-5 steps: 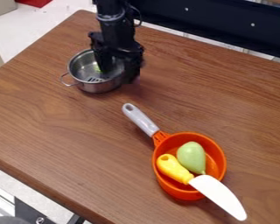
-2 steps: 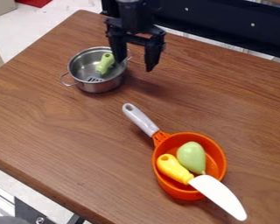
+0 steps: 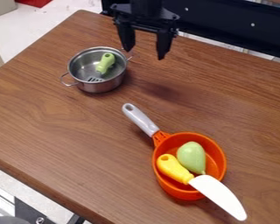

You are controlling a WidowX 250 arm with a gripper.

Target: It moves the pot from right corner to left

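We see the pot [image 3: 97, 72] near the table's [image 3: 66, 118] far left corner, upright, a green-handled utensil [image 3: 105, 63] lying inside it. Just beside it, toward the right, our gripper [image 3: 146, 51] hangs above the wood with its two fingers spread apart and nothing between them. Nearer us, to the right, sits the orange pan [image 3: 190, 192], holding a green pear-shaped piece [image 3: 191, 156] and a knife [image 3: 219, 195] whose white blade juts over the rim.

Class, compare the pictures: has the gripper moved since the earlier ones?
Yes. The gripper has moved up and to the right in the view, away from the metal pot, which has stayed put.
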